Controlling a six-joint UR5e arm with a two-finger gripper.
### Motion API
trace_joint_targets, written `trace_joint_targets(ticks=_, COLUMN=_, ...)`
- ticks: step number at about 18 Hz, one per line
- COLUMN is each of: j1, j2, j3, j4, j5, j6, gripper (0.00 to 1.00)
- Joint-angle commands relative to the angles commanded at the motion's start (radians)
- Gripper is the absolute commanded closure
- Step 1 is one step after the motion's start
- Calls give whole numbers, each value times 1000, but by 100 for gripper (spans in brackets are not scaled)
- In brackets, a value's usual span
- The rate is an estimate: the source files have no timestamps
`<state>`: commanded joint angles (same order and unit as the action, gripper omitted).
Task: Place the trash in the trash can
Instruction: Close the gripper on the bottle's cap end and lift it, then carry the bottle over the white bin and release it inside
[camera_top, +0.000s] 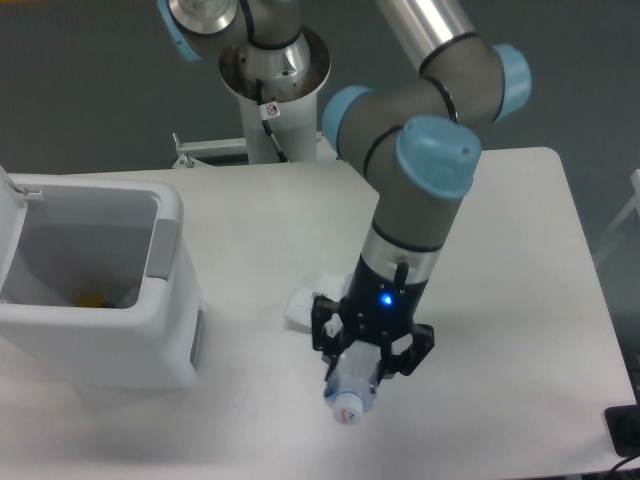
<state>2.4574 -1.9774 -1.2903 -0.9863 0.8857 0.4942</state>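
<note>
While the pincer (358, 372) hangs over the worktop (520, 300) pinching the crushed plastic bottle (350, 392), the relation that matters is a sideways one — the trash can (150, 300) lies well apart to the camera-left of the load, its open mouth facing up; the carry, as I judge it, has to run leftward and arrive above the rim before any release. The bottle's long axis points roughly downward and a little toward the camera, cap end lowest; its body sits between the black fingers, and it looks clear of the worktop, though a shadow beneath makes the gap hard to gauge.

The crumpled white wrapper (303, 303) lies flat on the worktop between the bottle and the trash can, just beside the pincer and partly hidden behind it; it is nearer the can than the bottle is, yet untouched.

Counted: one arm, one pincer; two pieces of trash — one bottle held, one wrapper lying; one trash can, its white hinged lid (8, 215) raised at the far left edge, with a small yellowish thing (95, 297) on its floor that I cannot identify.
</note>
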Motion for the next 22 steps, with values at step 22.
trace_joint_targets(ticks=22, j1=-215, j2=150, j3=-96, j4=100, j5=-372, j6=-34, gripper=5)
